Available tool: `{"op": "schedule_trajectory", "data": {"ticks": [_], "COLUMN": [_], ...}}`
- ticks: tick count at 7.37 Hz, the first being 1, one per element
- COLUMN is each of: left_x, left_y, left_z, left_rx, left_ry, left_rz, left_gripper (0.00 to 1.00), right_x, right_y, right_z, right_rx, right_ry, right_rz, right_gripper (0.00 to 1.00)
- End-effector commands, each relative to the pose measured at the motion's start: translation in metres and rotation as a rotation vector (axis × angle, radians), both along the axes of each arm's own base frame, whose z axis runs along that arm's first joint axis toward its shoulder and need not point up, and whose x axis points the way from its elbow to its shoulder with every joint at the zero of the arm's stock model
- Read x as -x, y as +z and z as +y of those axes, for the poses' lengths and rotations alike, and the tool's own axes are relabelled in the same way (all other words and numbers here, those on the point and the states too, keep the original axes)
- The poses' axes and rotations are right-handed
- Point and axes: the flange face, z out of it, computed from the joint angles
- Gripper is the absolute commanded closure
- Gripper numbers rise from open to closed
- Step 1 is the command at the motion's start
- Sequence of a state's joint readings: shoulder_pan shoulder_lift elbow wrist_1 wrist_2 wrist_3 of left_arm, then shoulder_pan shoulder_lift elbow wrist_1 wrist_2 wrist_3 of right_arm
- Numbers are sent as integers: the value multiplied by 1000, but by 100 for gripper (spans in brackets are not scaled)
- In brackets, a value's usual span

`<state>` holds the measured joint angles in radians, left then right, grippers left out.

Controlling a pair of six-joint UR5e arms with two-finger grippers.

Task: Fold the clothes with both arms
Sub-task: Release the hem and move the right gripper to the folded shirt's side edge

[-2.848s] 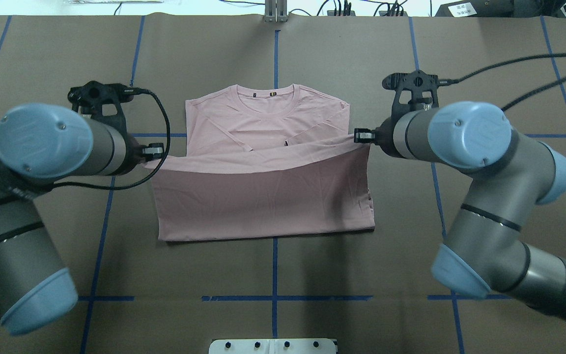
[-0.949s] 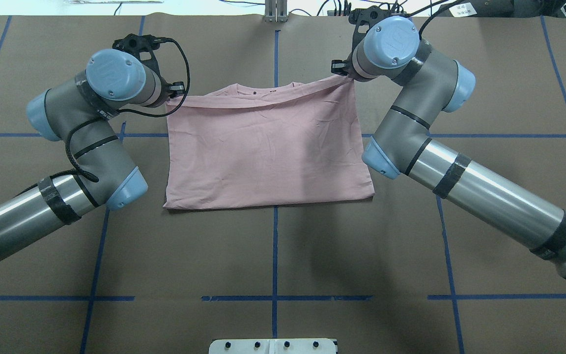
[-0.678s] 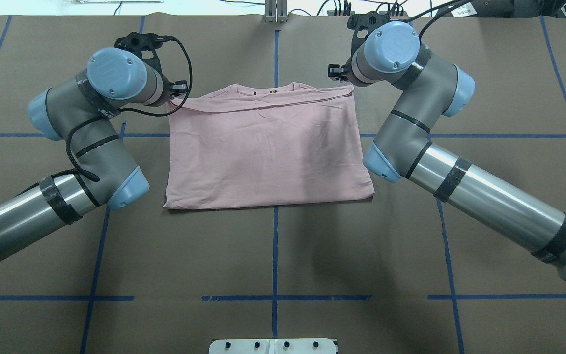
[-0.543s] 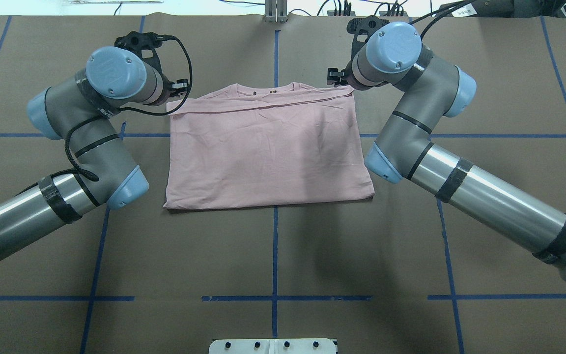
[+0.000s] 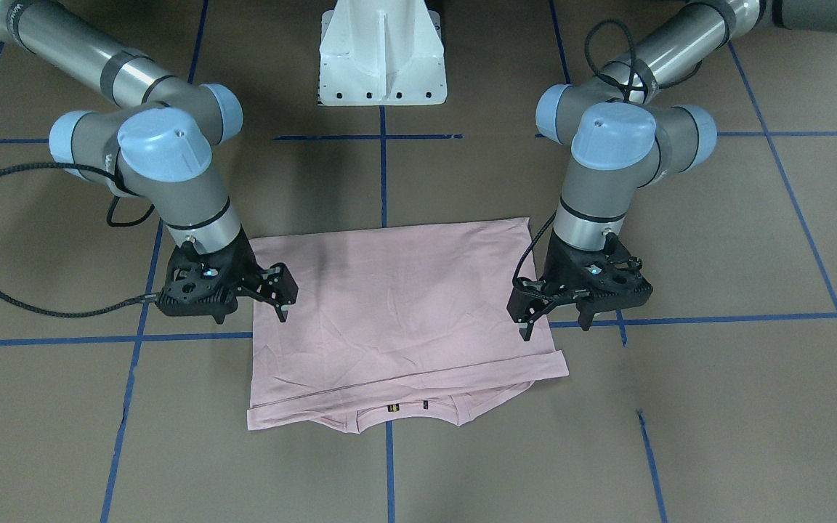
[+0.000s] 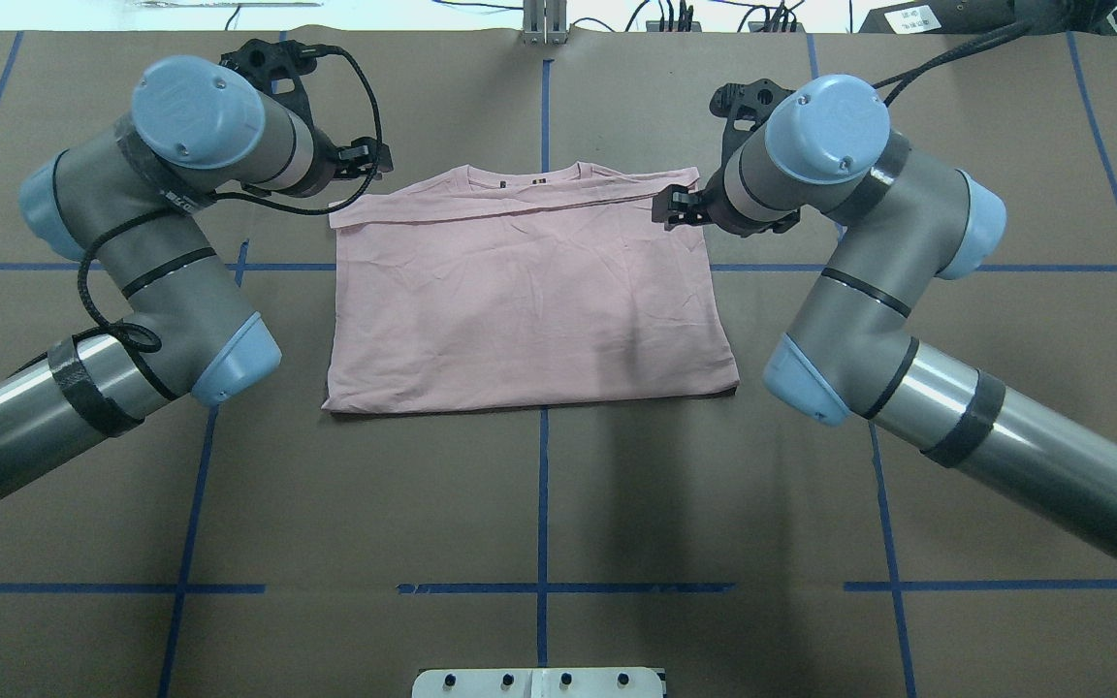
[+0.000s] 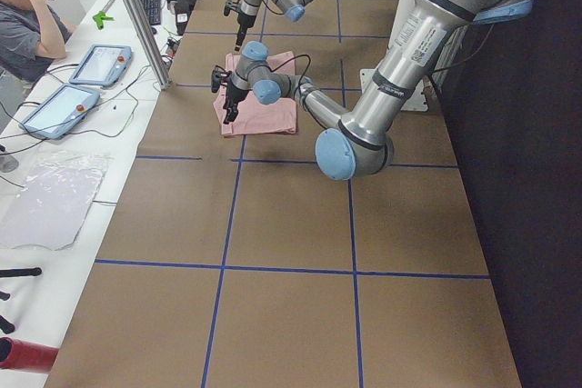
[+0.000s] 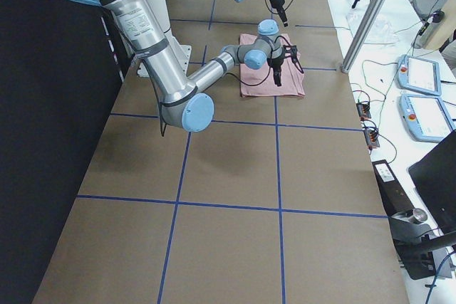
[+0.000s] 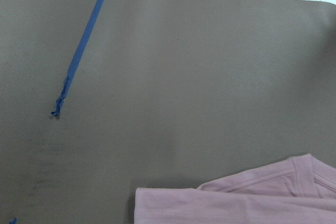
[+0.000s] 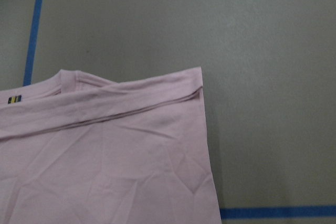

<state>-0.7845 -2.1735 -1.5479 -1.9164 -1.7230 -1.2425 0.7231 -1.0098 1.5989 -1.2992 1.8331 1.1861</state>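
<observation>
Both have let go and risen: left gripper (image 5: 555,325) and right gripper (image 5: 251,314) gape wide, empty. The folded T-shirt (image 5: 397,312) lies on the worktop (image 5: 680,407) between and below them. Risk: a low retreat snags the top layer, undoing the fold.

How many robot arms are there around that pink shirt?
2. The left arm reaches to the pink T-shirt's collar end from its left side, the right arm from its right. None appears hidden.

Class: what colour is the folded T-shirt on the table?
The T-shirt is plain pale pink; the overhead exterior view shows it best.
</observation>
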Motion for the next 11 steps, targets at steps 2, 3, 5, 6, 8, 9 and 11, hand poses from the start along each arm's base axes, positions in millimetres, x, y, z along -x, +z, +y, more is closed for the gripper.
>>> {"op": "schedule_trajectory", "data": {"ticks": [2,3,5,6,8,9,11], "left_x": [22,20,20,20,19,21,21], "left_y": [-42,-45,-46,-47,-48,-50,-49], "left_z": [23,25,26,26,27,28,28], "left_rx": [10,26,25,21,30,27,28], "left_ry": [-9,-22,-22,-22,-28,-27,-30], "left_rz": [27,45,48,53,62,66,65], "left_gripper": [0,0,0,0,0,0,0], "right_x": [18,23,40,48,48,47,45], "right_y": [31,40,52,64,74,72,72], "right_z": [97,103,117,115,109,106,106], "right_rx": [129,139,151,154,152,148,149], "right_ry": [-40,-53,-83,-92,-91,-89,-90], "right_rz": [9,22,47,65,87,85,83], "right_gripper": [0,0,0,0,1,10,74]}}
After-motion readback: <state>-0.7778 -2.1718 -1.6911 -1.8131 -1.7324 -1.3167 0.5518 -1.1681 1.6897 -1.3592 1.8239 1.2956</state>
